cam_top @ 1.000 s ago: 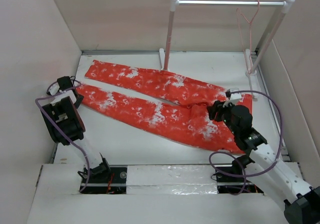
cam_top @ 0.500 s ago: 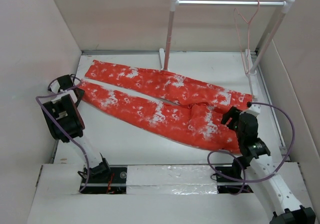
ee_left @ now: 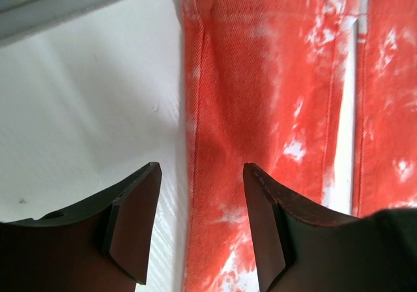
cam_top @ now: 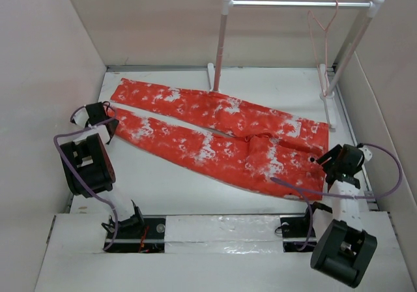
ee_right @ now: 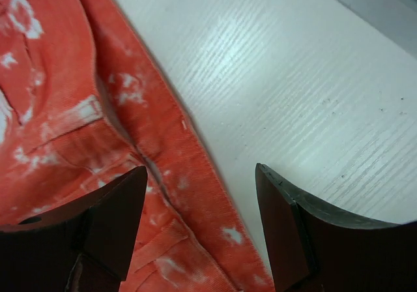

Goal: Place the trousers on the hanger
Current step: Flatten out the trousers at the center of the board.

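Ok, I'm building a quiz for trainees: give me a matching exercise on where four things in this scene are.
1 trousers
2 hanger
3 left hand
4 right hand

A over the waistband edge
B hanging on the rail
C flat on the table
D over a trouser leg's edge

Pairs: 1-C, 2-B, 3-D, 4-A

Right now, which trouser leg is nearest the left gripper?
The front leg, its cuff right at the left gripper; the other leg lies back toward the rail.
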Tool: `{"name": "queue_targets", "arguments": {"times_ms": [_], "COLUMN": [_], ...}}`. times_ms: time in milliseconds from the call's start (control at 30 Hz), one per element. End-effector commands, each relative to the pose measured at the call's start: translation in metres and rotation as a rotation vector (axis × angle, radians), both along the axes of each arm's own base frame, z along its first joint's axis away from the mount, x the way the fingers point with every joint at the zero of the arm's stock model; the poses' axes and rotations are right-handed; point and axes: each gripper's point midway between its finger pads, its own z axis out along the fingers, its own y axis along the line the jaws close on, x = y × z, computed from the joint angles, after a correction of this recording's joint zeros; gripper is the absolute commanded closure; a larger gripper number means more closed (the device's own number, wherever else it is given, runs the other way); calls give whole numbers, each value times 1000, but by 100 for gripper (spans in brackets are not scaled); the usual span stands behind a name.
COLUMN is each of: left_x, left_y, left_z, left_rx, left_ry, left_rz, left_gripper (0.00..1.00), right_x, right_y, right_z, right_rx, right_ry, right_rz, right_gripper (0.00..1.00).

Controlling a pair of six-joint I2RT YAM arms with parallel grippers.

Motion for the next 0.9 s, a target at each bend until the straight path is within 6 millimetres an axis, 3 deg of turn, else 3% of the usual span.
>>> {"name": "queue_targets", "arguments": {"times_ms": [0, 67, 233, 367, 400, 500, 633, 800, 867], "left_x": [9, 9, 16, 20, 20, 19, 18, 10, 5], "left_y": [12, 13, 8, 6, 5, 1, -6, -19, -22], "left_z": [26, 24, 25, 27, 26, 22, 21, 4, -4], "left_rx": [45, 46, 26, 20, 17, -1, -14, -28, -28], "left_ry": [-66, -44, -72, -86, -85, -83, -81, 1, 41], "left_rz": [29, 35, 6, -14, -17, -26, -46, -60, -57], "left_gripper": [49, 48, 48, 51, 52, 53, 53, 53, 53], "right_x": [13, 18, 27, 36, 38, 51, 76, 105, 113], "right_y": [8, 16, 42, 39, 35, 21, -14, -37, -39], "right_z": [-2, -10, -24, -24, -22, -4, 31, 49, 48], "right_rx": [72, 110, 234, 245, 245, 237, 134, 124, 124], "right_ry": [-51, -56, -65, -100, -107, -183, -246, -234, -215], "right_rz": [99, 165, 314, 317, 298, 227, 142, 135, 167], "right_gripper": [27, 29, 49, 84, 98, 100, 100, 100, 88]}}
